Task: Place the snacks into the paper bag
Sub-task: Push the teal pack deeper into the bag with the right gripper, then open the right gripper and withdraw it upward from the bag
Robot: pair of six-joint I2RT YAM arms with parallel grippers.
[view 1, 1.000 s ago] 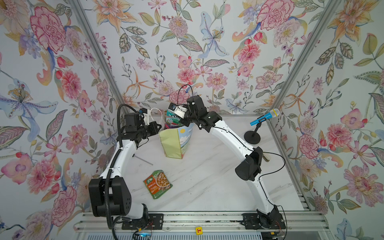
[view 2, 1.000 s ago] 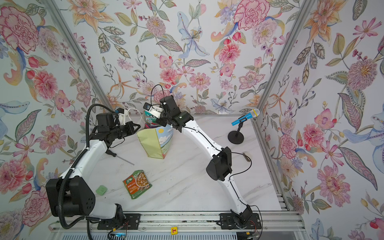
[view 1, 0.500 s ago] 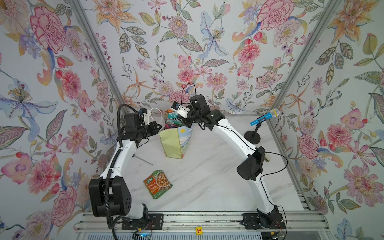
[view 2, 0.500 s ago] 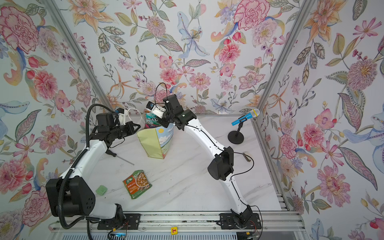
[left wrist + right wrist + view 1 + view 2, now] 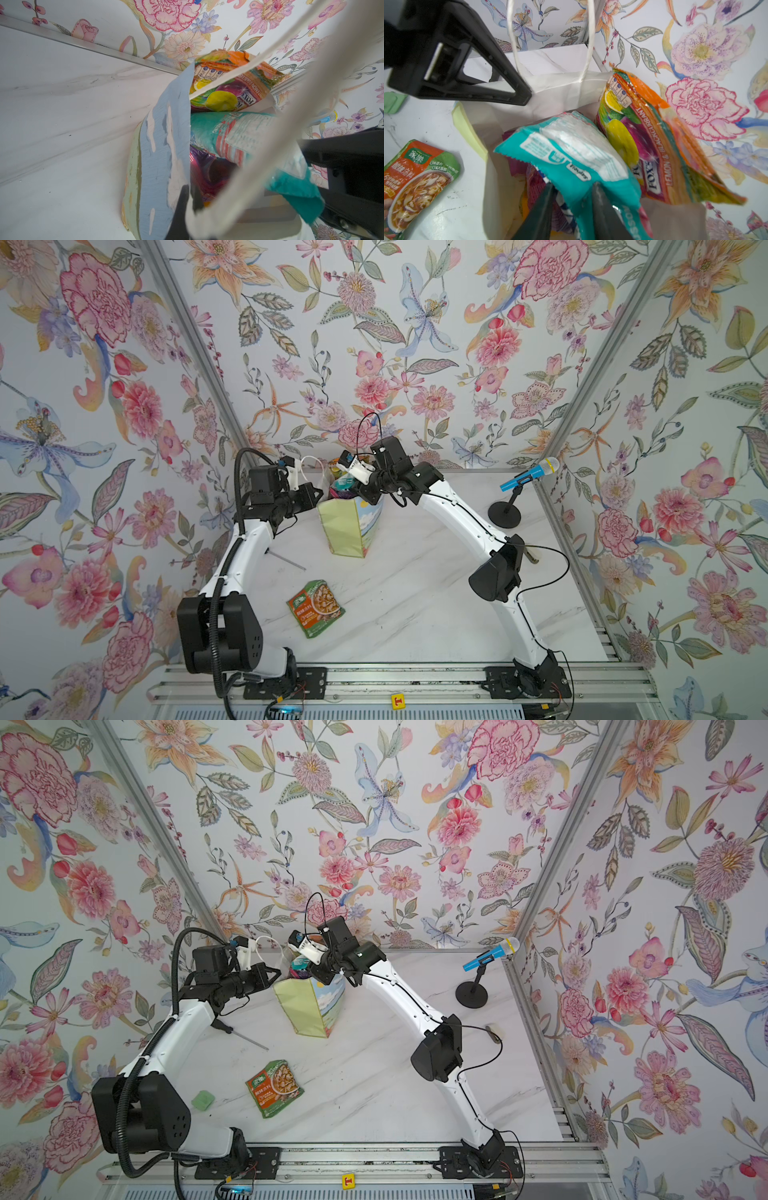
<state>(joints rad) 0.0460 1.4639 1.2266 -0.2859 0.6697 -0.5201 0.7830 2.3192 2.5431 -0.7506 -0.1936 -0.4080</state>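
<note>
The paper bag [image 5: 349, 526] [image 5: 311, 1006] stands upright at the back of the table, stuffed with snacks. My left gripper [image 5: 190, 191] [image 5: 318, 493] is shut on the bag's rim beside a white rope handle [image 5: 259, 145]. My right gripper [image 5: 573, 187] [image 5: 360, 494] hangs over the bag's mouth, open, with the end of a teal packet [image 5: 571, 149] [image 5: 239, 133] loose between its fingers. An orange FOX'S packet [image 5: 654, 145] [image 5: 228, 87] sticks out behind it, and a purple packet [image 5: 203, 166] lies deeper. A green-orange pouch [image 5: 316, 608] [image 5: 274, 1088] lies flat on the table in front.
A blue microphone [image 5: 528, 475] on a black stand is at the back right. A thin screwdriver [image 5: 245, 1038] lies left of the bag, under my left arm. A small green pad [image 5: 203, 1100] sits near the left arm's base. Floral walls close three sides.
The right gripper's jaws have parted from shut, letting go of the teal packet at the bag's mouth, and the wrist has moved a little lower. The left gripper kept hold of the bag.
</note>
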